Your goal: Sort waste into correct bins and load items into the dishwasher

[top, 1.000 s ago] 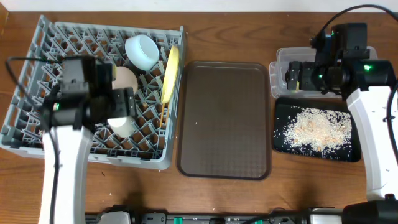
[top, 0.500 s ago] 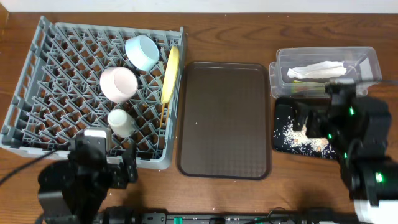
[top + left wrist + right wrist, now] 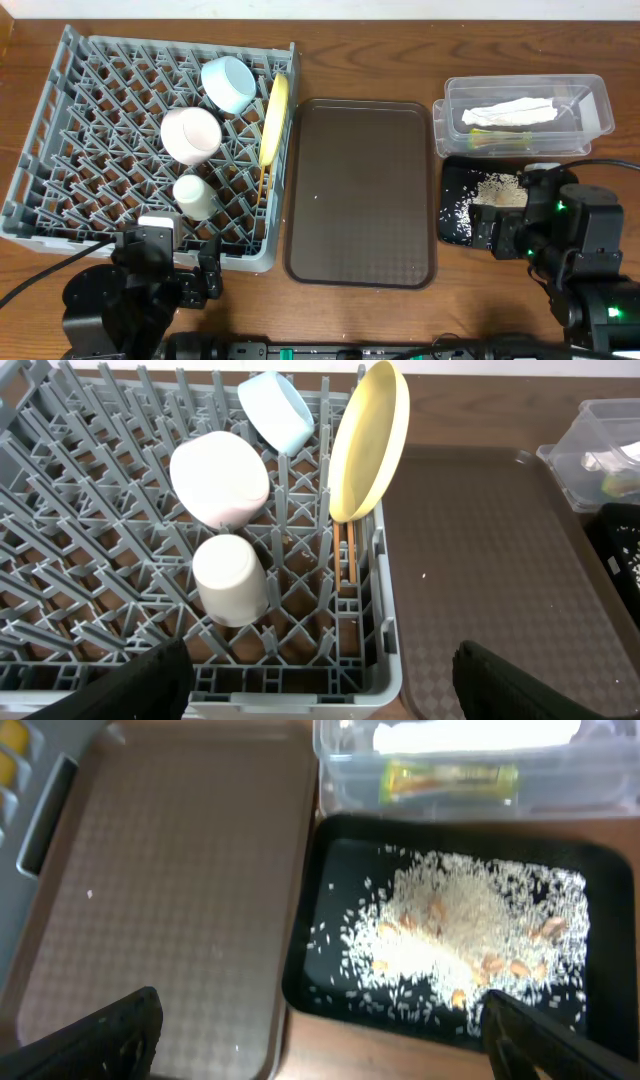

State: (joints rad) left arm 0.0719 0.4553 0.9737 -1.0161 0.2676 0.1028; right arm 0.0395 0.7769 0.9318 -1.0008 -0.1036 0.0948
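**Both claws spread and empty at the lower edge; dishes racked, waste binned**

At the bottom of the left wrist view, the left gripper (image 3: 322,678) hangs with its jaws spread wide and nothing between them, just in front of the near wall of the grey dish rack (image 3: 300,685). The right gripper (image 3: 320,1032) is likewise wide open and empty, above the near rim of the black tray (image 3: 335,870).

In the rack, which fills the left half of the overhead frame, the cream cup (image 3: 232,580) lies nearest, toward lower centre. The pink-white bowl (image 3: 220,480) sits just beyond it, and the light blue bowl (image 3: 278,408) is tilted at the top. The yellow plate (image 3: 370,440) stands on edge along the rack's right side, and the chopsticks (image 3: 347,555) lie among the pegs below it.

The brown serving tray (image 3: 360,190) lies at the centre of the table (image 3: 380,50).

At lower right, the rice scraps (image 3: 460,930) are heaped in the black tray. Beyond it, at upper right, the clear tub (image 3: 445,110) holds the green-and-yellow wrapper (image 3: 452,780) and the white napkin (image 3: 505,112).
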